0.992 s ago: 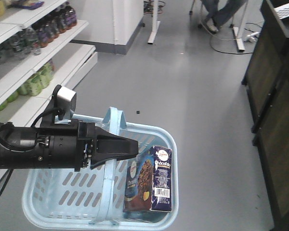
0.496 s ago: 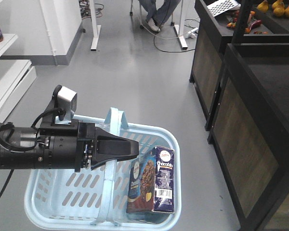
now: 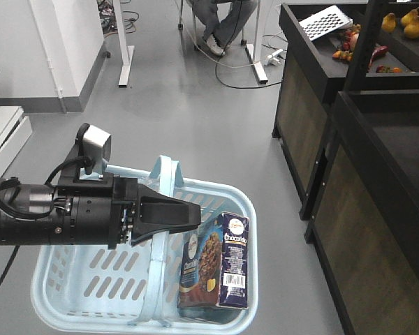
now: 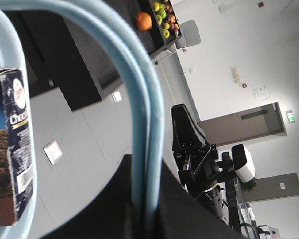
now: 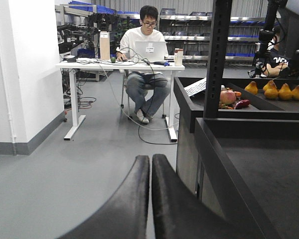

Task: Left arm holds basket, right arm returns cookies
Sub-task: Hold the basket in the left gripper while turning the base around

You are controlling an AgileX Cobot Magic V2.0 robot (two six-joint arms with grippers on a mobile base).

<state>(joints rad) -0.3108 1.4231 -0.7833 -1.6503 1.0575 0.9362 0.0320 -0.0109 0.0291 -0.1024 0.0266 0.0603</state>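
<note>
Light-blue basket (image 3: pixel 91 276) is holding one navy Chocofello cookies box (image 3: pixel 223 262), which is standing upright just below and right of the left fingers (image 3: pixel 171 215). Grey floor (image 3: pixel 216 118) is lying beneath, and black fruit shelves (image 3: pixel 405 139) are standing off to the right. Left fingers are clamping the basket handle (image 4: pixel 142 99). Right fingers (image 5: pixel 134 199) are pressing together, empty.

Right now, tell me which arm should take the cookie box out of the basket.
Right. The left gripper is shut on the basket handle, so it is occupied. The right gripper is shut and empty, free to reach the cookies standing in the right side of the basket.
</note>
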